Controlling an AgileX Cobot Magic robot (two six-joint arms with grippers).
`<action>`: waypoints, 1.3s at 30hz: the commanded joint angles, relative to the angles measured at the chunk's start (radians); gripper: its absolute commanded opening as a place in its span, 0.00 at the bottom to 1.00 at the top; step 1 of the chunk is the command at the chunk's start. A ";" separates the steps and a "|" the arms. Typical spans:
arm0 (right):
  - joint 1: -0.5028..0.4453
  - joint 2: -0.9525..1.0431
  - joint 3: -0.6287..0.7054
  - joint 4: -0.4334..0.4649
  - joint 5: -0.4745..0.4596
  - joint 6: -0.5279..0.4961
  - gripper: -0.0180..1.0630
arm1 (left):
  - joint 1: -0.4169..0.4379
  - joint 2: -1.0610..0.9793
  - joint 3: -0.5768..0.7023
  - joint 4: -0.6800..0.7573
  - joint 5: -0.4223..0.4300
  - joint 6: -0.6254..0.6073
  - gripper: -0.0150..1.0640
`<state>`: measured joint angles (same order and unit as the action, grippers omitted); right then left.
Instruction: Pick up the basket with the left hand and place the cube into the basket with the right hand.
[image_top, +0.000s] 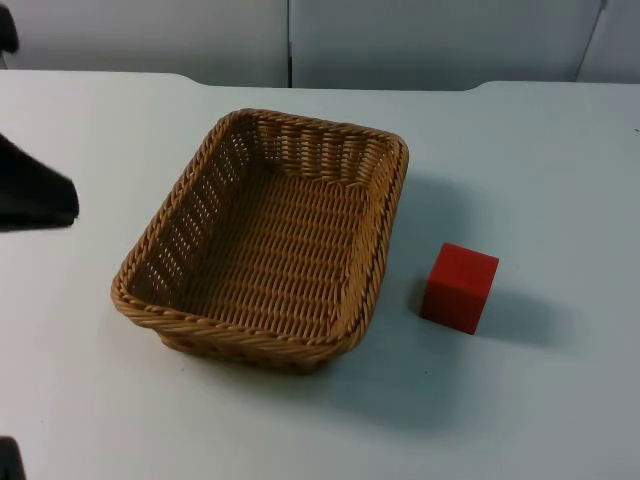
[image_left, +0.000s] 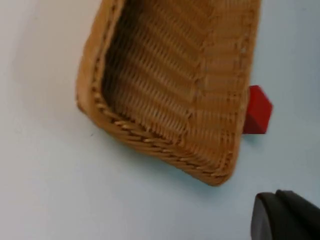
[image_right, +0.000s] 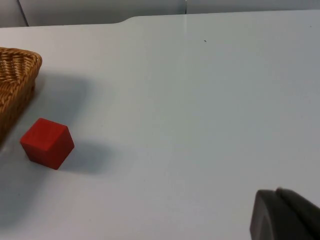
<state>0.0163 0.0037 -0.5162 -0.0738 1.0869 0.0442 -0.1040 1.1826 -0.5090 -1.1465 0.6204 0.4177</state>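
Note:
An empty woven wicker basket (image_top: 268, 238) rests on the white table (image_top: 520, 150), left of centre in the top view. To its right, a short gap away, a red cube (image_top: 459, 287) sits on the table. My left gripper (image_top: 38, 192) hovers at the table's left edge, well to the left of the basket and not touching it. The left wrist view looks down on the basket (image_left: 175, 85), with the cube (image_left: 258, 110) just beyond its right rim. In the right wrist view the cube (image_right: 47, 142) lies beside the basket's corner (image_right: 15, 75), far from my right gripper (image_right: 287, 217).
The grey partition wall (image_top: 400, 40) closes off the table's far edge. Open white surface stretches to the right of the cube and in front of the basket.

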 joint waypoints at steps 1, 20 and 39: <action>0.002 -0.004 0.007 0.001 -0.008 0.000 0.01 | 0.002 0.041 0.025 -0.019 -0.027 0.018 0.01; 0.002 -0.004 0.007 0.001 -0.008 0.000 0.01 | 0.001 0.157 0.057 -0.099 -0.077 0.633 0.47; 0.002 -0.004 0.007 0.001 -0.008 0.000 0.01 | 0.001 0.512 -0.149 -0.285 -0.048 0.636 0.74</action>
<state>0.0163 0.0037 -0.5162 -0.0738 1.0869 0.0442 -0.1040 1.6684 -0.6252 -1.4007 0.5545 1.0625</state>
